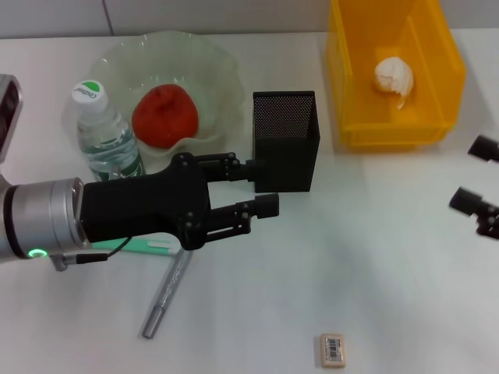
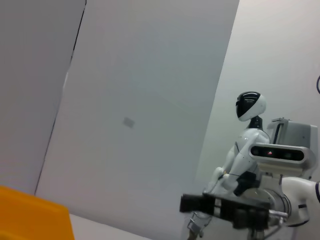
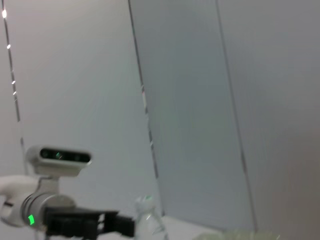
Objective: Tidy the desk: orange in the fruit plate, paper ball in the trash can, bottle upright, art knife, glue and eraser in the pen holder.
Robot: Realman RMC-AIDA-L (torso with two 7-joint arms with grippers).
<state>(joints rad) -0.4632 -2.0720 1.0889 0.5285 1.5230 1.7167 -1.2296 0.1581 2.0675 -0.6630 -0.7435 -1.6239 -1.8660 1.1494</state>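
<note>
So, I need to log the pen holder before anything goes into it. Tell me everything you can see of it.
The pen holder is a tall, square cup of black metal mesh, standing upright on the white desk. Nothing shows inside through its open top. It sits between the fruit plate and the trash can, apart from both. The left gripper, fingers open, hovers at its side; whether they touch cannot be told.

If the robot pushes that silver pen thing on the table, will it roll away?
Probably a little. The silver pen looks round and slim, lying flat, so a sideways nudge could roll it. It looks stiff and light, maybe slippery for the left gripper.
</note>
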